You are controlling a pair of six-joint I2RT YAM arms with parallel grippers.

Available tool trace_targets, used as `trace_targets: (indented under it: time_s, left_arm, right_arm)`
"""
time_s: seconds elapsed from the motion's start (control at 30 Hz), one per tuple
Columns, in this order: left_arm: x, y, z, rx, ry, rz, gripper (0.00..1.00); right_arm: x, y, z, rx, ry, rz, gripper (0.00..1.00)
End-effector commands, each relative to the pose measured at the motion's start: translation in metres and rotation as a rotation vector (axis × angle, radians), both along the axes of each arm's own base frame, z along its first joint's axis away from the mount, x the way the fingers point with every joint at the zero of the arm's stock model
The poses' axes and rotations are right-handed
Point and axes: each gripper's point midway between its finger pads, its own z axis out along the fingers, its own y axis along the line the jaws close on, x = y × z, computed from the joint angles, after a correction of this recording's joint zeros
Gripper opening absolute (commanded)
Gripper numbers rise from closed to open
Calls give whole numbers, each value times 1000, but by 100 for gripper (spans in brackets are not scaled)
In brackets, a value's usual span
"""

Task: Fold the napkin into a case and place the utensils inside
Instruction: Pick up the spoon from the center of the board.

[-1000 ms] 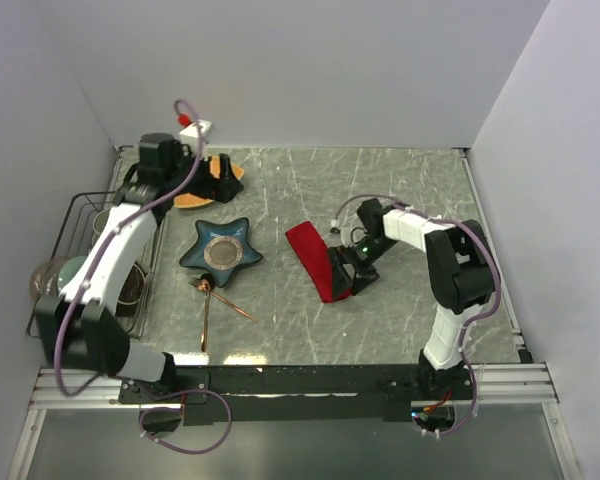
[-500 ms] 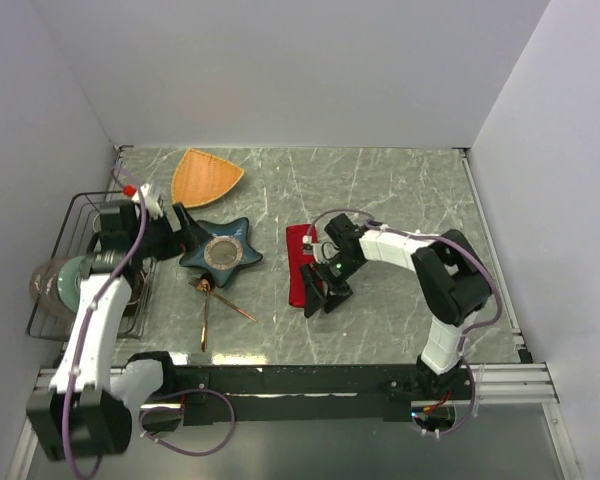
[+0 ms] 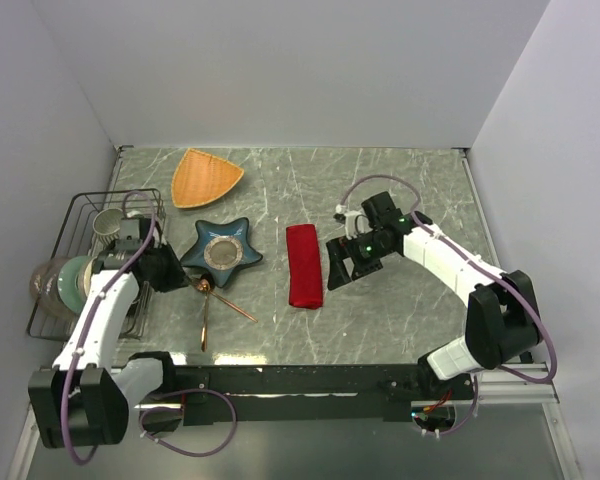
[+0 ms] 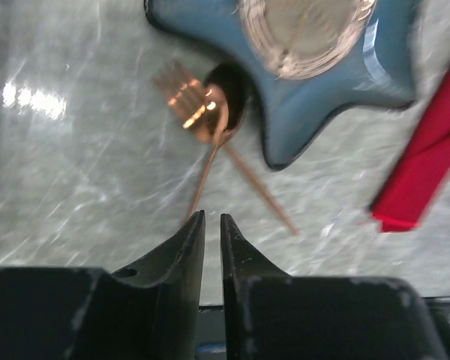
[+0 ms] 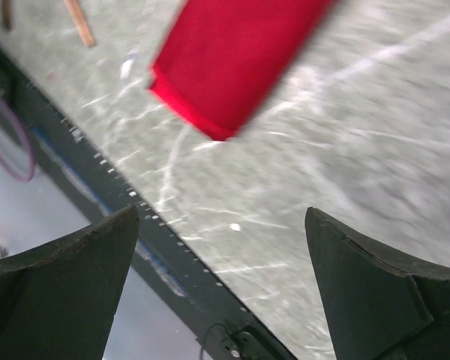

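top external: blue dish (image 3: 220, 252) sits between wire rack (image 3: 120, 193) and napkin (image 3: 304, 265), orange plate (image 3: 206, 177) behind; utensils (image 3: 216, 300) lie crossed at the dish's near tip. napkin is a narrow folded red strip, flat mid-table, right gripper (image 3: 346, 264) just beside it, jaws wide apart. left wrist alone shows left gripper (image 4: 212, 217) jaws almost together, empty, near the utensil handles.
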Motion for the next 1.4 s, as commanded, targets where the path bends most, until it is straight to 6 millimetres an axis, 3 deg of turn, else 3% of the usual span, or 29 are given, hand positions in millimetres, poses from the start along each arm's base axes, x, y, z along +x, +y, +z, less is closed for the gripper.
trace_targets:
  time_s: [0.0,0.07,0.13,0.23,0.33,0.5,0.6,0.77,1.07,1.33,1.37]
  left_arm:
    - [-13,-10,-3,90,43,-82,20]
    - [-16,-20,-8,100,63,-126,22]
    - [-17,-20,-16,104,106,-119,34]
    - [-16,-15,-33,138,188,-113,34]
    - [-12,-15,-41,152,205,-140,33]
    - [-14,-34,-42,135,205,-226,47]
    - [-17,-34,-45,151,217,-234,46]
    - [-19,-34,-55,157,266,-258,38]
    - [-19,-30,-59,219,291,-345,37]
    - [-3,-53,-42,216,224,-430,42]
    - [7,-56,-35,218,196,-427,43]
  right_arm:
    - [10,-28,1,-50,-46,-68,100]
    - [12,-31,2,-49,-58,-81,100]
    - [14,-33,4,-43,-62,-93,100]
    - [19,-31,9,-33,-72,-97,100]
    - [26,-32,14,-20,-79,-109,100]
    - [33,-36,13,-12,-64,-119,100]
    - [39,-39,11,-9,-48,-121,100]
    - [52,-42,12,-9,-40,-118,100]
    - [61,-50,6,-7,-12,-130,100]
    - [71,-53,7,-3,-9,-138,100]
    - [72,-54,7,-4,-7,-141,100]
